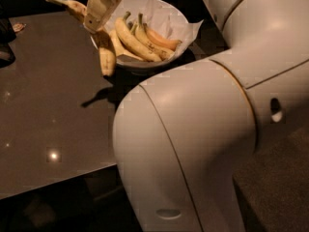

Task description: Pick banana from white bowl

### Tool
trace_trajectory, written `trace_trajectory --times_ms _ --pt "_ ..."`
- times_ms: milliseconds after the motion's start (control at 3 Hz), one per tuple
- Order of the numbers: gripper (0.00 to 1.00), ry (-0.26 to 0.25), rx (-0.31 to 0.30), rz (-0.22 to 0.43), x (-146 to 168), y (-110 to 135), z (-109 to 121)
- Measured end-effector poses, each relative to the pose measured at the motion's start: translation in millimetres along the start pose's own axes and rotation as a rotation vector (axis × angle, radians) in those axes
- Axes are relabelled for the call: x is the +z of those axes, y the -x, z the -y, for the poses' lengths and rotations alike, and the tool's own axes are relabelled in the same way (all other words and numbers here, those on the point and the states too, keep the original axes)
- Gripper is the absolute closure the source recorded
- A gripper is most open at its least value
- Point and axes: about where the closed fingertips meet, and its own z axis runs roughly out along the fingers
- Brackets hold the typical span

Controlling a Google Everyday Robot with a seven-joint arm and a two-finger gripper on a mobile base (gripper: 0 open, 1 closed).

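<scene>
My gripper (98,27) is at the top of the view, over the left rim of the white bowl (189,22). It is shut on the middle of a long speckled banana (106,58), whose lower end hangs nearly upright below the fingers, in front of the bowl's left rim. A second banana, separate from it, lies beside it in the bowl. The bowl is lined with crinkled white paper and holds other yellow bananas (136,38) and an orange-tinted one (163,39).
A dark glossy table (43,110) carries the bowl at its far right. The held banana's stem end sticks out in the air left of the gripper. A dark object (6,33) sits at the left edge. My large white arm (203,129) fills the right foreground.
</scene>
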Motion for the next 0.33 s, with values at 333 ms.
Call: trace_trajectory --times_ms 333 --pt "1.00 -0.004 0.006 0.008 3.6 1.0 2.1"
